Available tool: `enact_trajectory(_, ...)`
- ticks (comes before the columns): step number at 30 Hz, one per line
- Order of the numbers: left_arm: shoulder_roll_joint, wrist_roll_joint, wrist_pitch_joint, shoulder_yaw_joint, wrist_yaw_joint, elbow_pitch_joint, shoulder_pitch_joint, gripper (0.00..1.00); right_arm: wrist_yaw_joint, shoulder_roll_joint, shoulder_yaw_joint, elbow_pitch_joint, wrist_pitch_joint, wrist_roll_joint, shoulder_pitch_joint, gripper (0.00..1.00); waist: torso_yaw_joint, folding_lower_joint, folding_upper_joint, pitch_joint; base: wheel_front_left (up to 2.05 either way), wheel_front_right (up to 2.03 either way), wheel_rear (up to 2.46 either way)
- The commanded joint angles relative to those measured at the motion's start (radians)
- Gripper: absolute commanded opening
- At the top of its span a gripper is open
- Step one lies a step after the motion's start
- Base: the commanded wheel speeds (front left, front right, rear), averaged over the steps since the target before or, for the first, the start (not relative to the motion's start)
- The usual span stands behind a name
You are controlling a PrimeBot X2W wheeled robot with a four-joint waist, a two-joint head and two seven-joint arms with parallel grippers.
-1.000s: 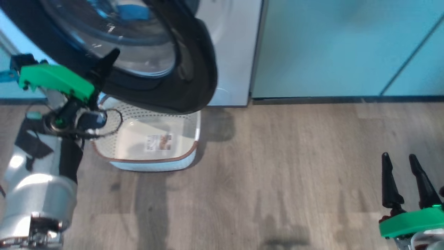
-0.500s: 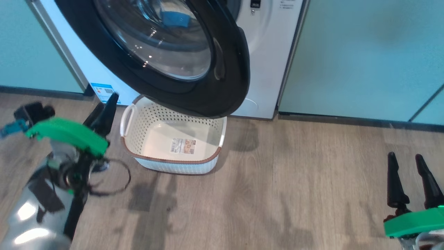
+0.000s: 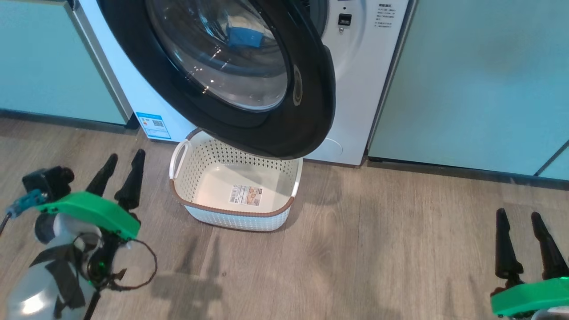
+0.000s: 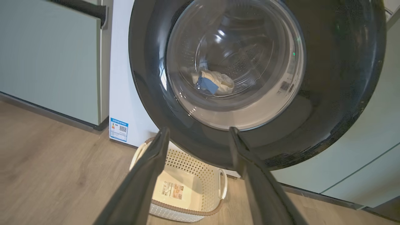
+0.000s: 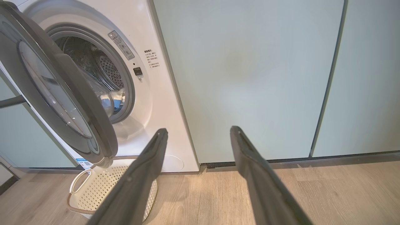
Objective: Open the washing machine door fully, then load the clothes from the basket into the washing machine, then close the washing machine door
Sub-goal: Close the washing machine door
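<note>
Head view: washing machine (image 3: 360, 80), white, front-loading, set between pale green cabinets (image 3: 466, 80); washing machine door (image 3: 266, 129), round, glossy black, standing partly open and overhanging the basket (image 3: 235, 220); basket on the wooden floor (image 3: 378, 249) just before the machine, its bare bottom and label (image 3: 246, 194) showing; clothes (image 3: 242, 33) glimpsed through the door glass, inside the machine, blue patch uppermost; blue sticker (image 3: 153, 126) at the machine's lower corner; left tool (image 3: 126, 155) at lower left, released, fingers (image 3: 132, 182) apart, near the basket but not touching it; right tool (image 3: 518, 213) at lower right, released, over bare floor, well apart from the basket. Left wrist view: fingers spread wide, pointing toward the door's lower rim; pale clothes lying low in the perforated drum (image 4: 240, 62) behind the porthole; basket below the door. Right wrist view: fingers spread, facing a cabinet front; door seen nearly edge-on, ajar; drum mouth open behind it.
</note>
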Motion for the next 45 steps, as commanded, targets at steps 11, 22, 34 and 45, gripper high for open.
enact_trajectory(11, -0.056, 0.291, -0.01, 0.198, -0.001, -0.121, 0.1, 1.0, 0.004, 0.004, 0.011, -0.025, -0.01, -0.012, -0.008, 1.0, 0.001, 0.0001, -0.0001, -0.008, 0.0, 0.0, 0.0)
enact_trajectory(22, -0.104, 0.384, -0.011, 0.247, -0.001, -0.135, 0.15, 1.0, 0.004, 0.014, 0.014, -0.017, -0.01, -0.01, 0.005, 1.0, -0.005, 0.0001, -0.0001, -0.019, 0.0, 0.0, 0.0)
enact_trajectory(34, -0.122, 0.41, -0.011, 0.252, -0.001, -0.134, 0.168, 1.0, 0.004, 0.019, -0.012, -0.041, -0.01, 0.029, -0.016, 0.0, 0.007, 0.0001, -0.0001, -0.025, 0.0, 0.0, 0.0)
enact_trajectory(45, -0.157, 0.44, -0.011, 0.245, -0.001, -0.126, 0.175, 1.0, 0.004, 0.007, -0.058, -0.196, -0.01, 0.054, -0.196, 0.0, 0.064, 0.0001, -0.0001, -0.012, 0.0, 0.0, 0.0)
